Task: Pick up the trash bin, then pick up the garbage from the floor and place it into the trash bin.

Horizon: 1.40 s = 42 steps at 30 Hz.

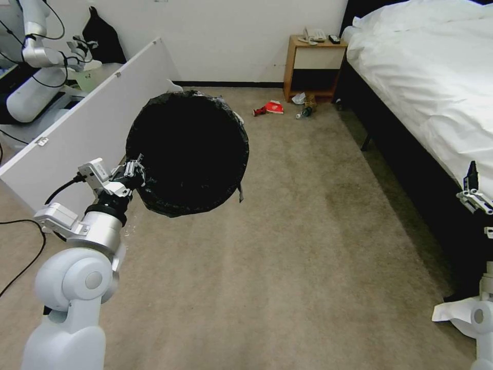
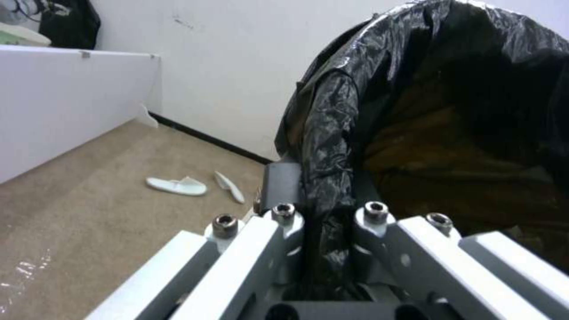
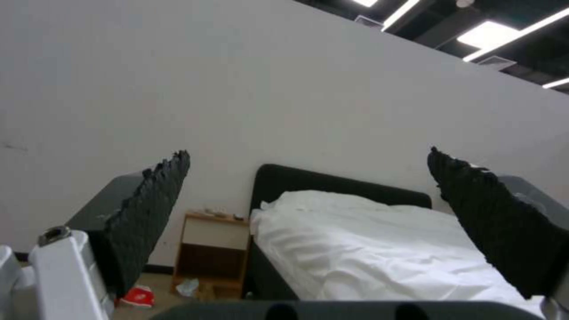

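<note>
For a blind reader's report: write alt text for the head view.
The left pincer holds the black-lined trash bin by its rim, lifted off the beige carpet. Litter lies far off by a nightstand beside the bed; the right pincer waits, open, near the bed.

The bin (image 1: 187,151), black-lined, hangs tilted above the carpet (image 1: 287,246), its rim clamped in the left gripper (image 1: 134,169). Far off by the nightstand lie a red cup (image 1: 271,108), tissue (image 1: 299,98) and a bottle (image 1: 305,112); two white slippers (image 2: 177,185) lie near the wall.
</note>
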Available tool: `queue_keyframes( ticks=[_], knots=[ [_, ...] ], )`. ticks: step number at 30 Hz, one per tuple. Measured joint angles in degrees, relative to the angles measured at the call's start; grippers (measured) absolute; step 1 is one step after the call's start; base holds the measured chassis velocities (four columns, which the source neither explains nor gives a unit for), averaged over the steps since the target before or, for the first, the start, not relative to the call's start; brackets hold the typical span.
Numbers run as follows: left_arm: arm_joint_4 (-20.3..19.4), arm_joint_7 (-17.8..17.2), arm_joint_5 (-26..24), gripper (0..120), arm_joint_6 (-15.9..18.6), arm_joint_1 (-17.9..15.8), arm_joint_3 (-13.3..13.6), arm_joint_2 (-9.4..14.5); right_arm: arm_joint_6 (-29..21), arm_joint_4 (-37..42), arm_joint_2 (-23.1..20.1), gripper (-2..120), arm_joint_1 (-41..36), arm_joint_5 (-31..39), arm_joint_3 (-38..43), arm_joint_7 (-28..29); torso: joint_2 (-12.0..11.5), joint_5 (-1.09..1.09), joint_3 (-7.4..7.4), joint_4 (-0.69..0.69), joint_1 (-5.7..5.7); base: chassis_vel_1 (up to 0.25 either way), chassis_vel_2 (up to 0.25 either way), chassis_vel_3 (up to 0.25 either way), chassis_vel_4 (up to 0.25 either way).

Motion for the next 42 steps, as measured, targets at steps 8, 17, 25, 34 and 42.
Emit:
queue_keyframes(
  ticks=[8,17,25,34,42],
  knots=[
    [0.0,0.0,0.1,4,0.0,-0.1,0.0,0.1,0.0,0.0,0.0,100,0.0,0.4,0.1,-0.1,0.0,0.0,0.0,0.0,0.0,-0.049,0.068,0.063,-0.062],
    [0.1,0.0,0.0,4,0.0,-0.2,-0.1,0.2,0.0,0.0,0.0,100,0.1,0.4,0.1,-0.2,0.0,0.0,0.0,0.0,0.0,-0.078,0.078,0.089,-0.081],
    [0.1,0.0,0.0,4,-0.1,-0.1,-0.1,0.2,0.0,0.0,-0.1,100,0.2,0.8,0.0,-0.3,0.0,0.0,0.0,0.0,0.0,-0.087,0.074,0.076,-0.073],
    [0.1,0.1,0.0,4,-0.1,-0.1,0.0,0.1,0.0,0.0,-0.2,100,0.2,1.0,0.1,-0.5,0.0,0.0,0.0,0.0,0.0,-0.108,0.103,0.094,-0.113],
    [0.1,0.1,0.1,4,-0.1,-0.1,0.0,0.1,0.0,-0.1,-0.1,100,0.2,1.1,0.1,-0.7,0.0,0.0,0.0,0.0,0.0,-0.128,0.122,0.123,-0.112]
  ],
)
